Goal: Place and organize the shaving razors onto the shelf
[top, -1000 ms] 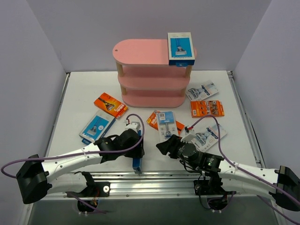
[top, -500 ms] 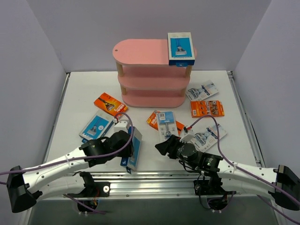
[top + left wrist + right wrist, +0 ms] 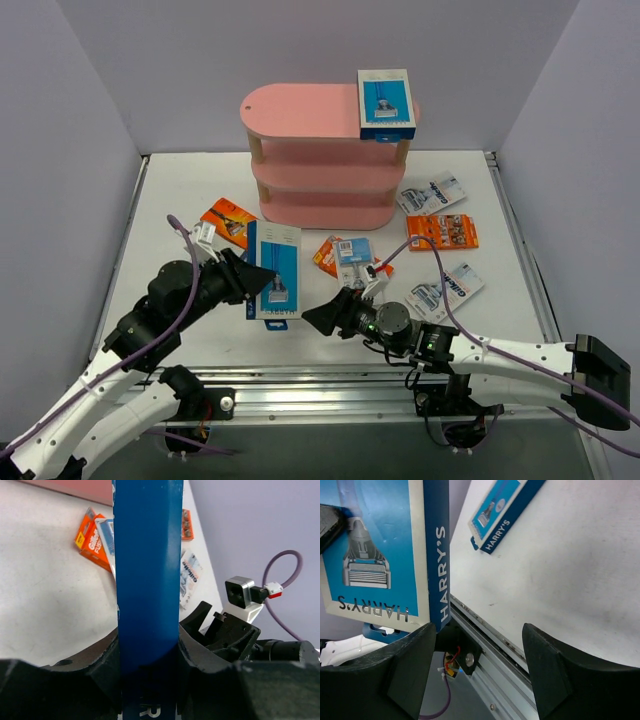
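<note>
My left gripper (image 3: 250, 282) (image 3: 148, 652) is shut on a blue-and-white razor box (image 3: 276, 272) (image 3: 147, 570), held off the table with its printed face up. Seen from the left wrist, the box stands edge-on between both fingers. My right gripper (image 3: 318, 318) (image 3: 480, 655) is open and empty, its tips just right of the held box (image 3: 380, 555). The pink shelf (image 3: 300, 112) stands at the back with one blue-and-white box (image 3: 385, 103) on its top tier. Another such box (image 3: 504, 511) lies flat on the table.
Loose packs lie on the table. An orange card (image 3: 226, 219) is at the left, a pack over an orange card (image 3: 350, 256) in the middle. Grey blister packs (image 3: 432, 192) (image 3: 452, 286) and an orange card (image 3: 441, 232) are at the right. The metal rail (image 3: 330, 378) runs along the front edge.
My left arm has raised the box from the front edge and swung it back and leftward, turning its face upward. My right gripper slid left toward it and opened a little wider.
</note>
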`<action>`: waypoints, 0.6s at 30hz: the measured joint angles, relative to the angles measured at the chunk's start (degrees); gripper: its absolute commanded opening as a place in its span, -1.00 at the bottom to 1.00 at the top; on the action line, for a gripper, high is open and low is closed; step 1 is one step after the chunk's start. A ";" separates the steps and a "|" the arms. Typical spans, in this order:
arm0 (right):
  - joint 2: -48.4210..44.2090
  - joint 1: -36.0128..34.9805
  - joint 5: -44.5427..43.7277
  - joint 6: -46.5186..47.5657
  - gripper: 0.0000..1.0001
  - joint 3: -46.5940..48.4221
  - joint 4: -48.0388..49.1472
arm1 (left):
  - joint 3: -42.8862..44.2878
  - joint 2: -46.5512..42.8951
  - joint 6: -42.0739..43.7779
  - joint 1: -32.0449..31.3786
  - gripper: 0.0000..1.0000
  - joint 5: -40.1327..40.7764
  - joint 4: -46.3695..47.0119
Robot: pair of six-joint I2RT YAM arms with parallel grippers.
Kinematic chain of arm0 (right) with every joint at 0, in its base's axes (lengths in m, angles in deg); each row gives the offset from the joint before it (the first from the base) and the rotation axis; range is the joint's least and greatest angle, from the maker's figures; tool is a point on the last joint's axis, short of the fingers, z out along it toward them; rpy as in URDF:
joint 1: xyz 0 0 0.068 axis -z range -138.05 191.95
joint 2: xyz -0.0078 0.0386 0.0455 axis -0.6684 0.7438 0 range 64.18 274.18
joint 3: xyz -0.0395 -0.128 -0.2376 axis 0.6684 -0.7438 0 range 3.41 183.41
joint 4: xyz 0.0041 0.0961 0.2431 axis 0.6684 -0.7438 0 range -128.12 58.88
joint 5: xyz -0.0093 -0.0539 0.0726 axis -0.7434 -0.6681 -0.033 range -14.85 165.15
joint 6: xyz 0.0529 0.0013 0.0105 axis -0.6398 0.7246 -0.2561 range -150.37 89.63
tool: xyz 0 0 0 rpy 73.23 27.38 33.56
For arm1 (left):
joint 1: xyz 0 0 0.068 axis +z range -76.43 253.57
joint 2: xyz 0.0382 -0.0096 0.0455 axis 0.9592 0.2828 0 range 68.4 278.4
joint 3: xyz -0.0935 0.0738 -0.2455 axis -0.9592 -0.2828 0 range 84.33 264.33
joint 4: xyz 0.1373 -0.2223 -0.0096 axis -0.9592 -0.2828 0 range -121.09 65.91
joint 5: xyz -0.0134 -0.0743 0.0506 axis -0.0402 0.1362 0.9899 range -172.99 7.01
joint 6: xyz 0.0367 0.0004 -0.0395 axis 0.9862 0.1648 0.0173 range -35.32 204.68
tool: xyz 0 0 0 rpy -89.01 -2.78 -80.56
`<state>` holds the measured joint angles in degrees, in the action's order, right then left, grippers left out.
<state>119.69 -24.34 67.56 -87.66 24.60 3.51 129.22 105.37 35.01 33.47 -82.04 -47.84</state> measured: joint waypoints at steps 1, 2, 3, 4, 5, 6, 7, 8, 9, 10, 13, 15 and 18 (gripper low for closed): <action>0.00 -0.31 0.04 0.44 0.32 0.00 0.87 | -0.46 -0.79 -0.11 0.31 -0.84 -0.59 0.57; 0.00 -0.46 0.17 0.87 0.33 0.00 1.62 | -1.03 -1.53 -0.24 0.55 -0.84 -0.98 1.14; 0.02 -0.46 0.24 1.31 0.34 -0.04 2.25 | -1.73 -2.36 -0.46 0.81 -0.84 -1.29 1.92; 0.02 -0.48 0.42 1.53 0.35 -0.09 2.95 | -2.47 -3.08 -0.76 0.96 -0.84 -1.46 2.71; 0.02 -0.52 0.59 1.68 0.36 -0.13 4.28 | -3.32 -3.65 -1.09 1.01 -0.84 -1.86 3.61; 0.02 -0.57 0.83 1.75 0.37 -0.11 5.68 | -4.39 -4.07 -1.81 1.01 -0.84 -2.60 4.87; 0.02 -0.59 1.09 1.84 0.37 -0.11 6.93 | -5.46 -4.24 -2.56 0.98 -0.84 -3.50 6.08; 0.02 -0.59 1.29 1.92 0.38 -0.13 7.91 | -6.56 -4.28 -3.26 0.92 -0.84 -4.35 7.32; 0.02 -0.59 1.57 1.99 0.38 -0.13 8.61 | -7.67 -4.31 -4.00 0.90 -0.84 -5.03 8.57; 0.02 -0.59 1.88 2.19 0.38 -0.11 9.20 | -8.87 -4.33 -4.70 0.90 -0.85 -5.79 9.60; 0.02 -0.59 2.60 2.75 0.38 -0.11 10.40 | -10.73 -4.31 -6.27 0.87 -0.89 -6.99 11.08; 0.02 -0.59 2.97 2.99 0.38 -0.11 10.80 | -11.34 -4.83 -7.08 0.90 -0.91 -7.34 11.96; 0.02 -0.61 3.17 3.04 0.38 -0.11 11.41 | -12.26 -6.36 -8.52 0.90 -0.92 -7.56 14.75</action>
<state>119.71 -24.95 70.72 -84.63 24.49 14.92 116.95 99.01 26.48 34.37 -89.60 -33.09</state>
